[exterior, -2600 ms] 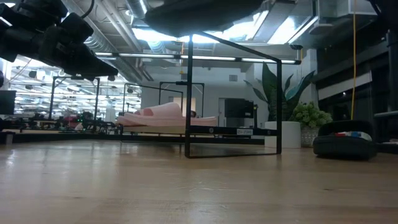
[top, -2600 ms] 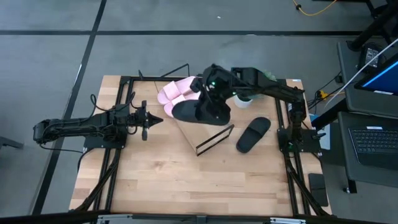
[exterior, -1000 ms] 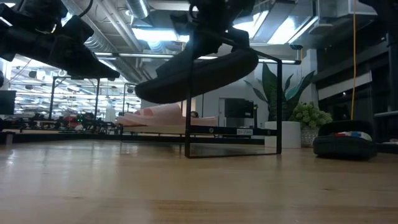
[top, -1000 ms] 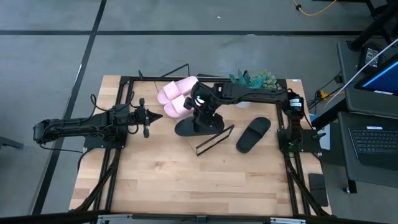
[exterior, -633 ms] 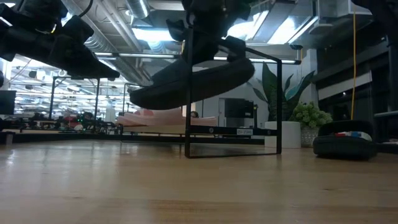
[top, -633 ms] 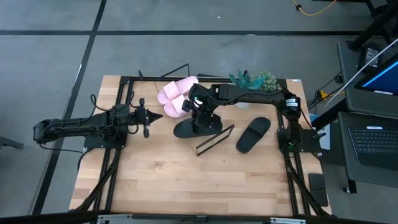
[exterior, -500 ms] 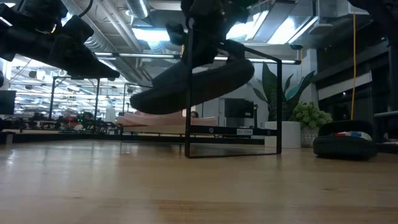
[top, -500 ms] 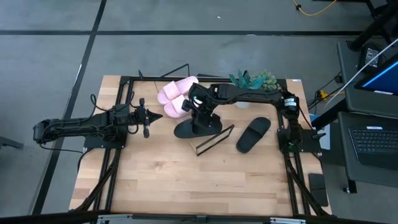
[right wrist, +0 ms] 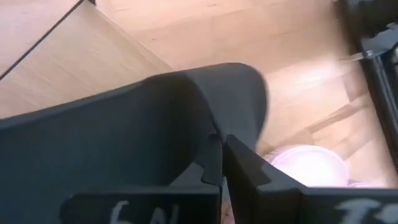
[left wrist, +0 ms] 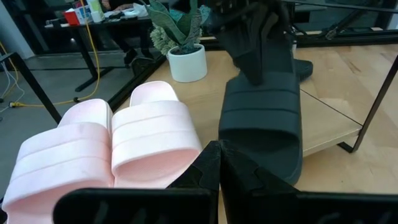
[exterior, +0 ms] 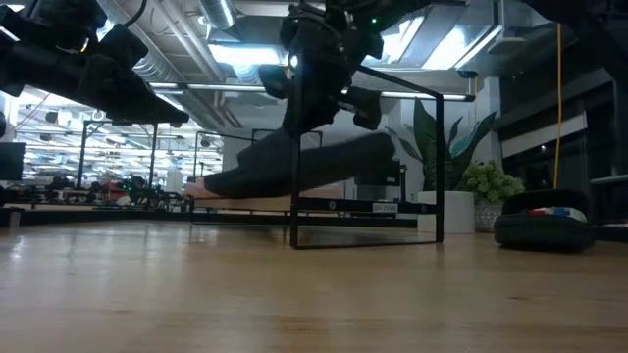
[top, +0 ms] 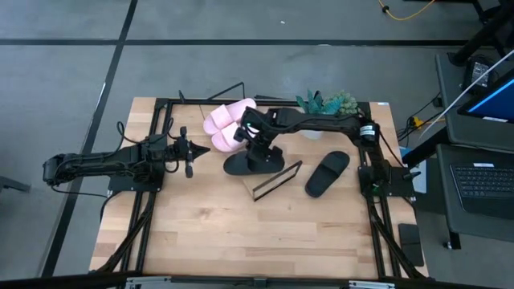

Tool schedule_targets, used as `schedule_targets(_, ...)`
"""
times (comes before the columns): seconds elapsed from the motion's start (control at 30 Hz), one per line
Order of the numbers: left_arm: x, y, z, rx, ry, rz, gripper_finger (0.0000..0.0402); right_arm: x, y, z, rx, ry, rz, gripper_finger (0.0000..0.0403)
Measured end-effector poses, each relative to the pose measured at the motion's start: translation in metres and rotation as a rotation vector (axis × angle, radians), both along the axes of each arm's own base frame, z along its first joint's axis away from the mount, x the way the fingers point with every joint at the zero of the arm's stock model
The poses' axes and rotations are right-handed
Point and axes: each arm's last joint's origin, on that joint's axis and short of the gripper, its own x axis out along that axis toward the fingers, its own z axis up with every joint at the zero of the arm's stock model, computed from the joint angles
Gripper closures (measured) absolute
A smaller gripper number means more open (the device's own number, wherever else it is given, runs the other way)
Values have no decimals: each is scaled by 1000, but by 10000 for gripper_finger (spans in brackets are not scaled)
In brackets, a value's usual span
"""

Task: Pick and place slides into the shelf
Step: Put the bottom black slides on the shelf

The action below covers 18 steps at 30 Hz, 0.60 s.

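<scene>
Wood shelf (top: 255, 178), right claw (top: 259, 152) pinching black slide (top: 245, 164), lowered beside pink slides (top: 225, 125)

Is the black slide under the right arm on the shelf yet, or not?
Not yet: the black slide is still held tilted over the shelf beside the pink slides, right tool shut on its strap.

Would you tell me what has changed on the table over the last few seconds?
The right gripper, shut on a black slide, lowered it toward the shelf beside the pink slides. The left gripper, the other black slide and the pink pair stayed put.
</scene>
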Motion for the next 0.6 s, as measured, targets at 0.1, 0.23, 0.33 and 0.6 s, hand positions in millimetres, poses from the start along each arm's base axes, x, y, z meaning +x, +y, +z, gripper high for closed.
schedule_targets(0.1, 0, 0, 0, 0, 0, 0, 401, 3, -1, -6, 21, 15, -32, 382)
schedule_targets(0.23, 0, 0, 0, 0, 0, 0, 401, 4, -2, -7, 54, 38, -125, 353)
schedule_targets(0.33, 0, 0, 0, 0, 1, 0, 401, 4, -3, -7, 71, 47, -170, 340)
schedule_targets(0.6, 0, 0, 0, 0, 1, -1, 401, 3, -3, -8, 72, 60, -177, 327)
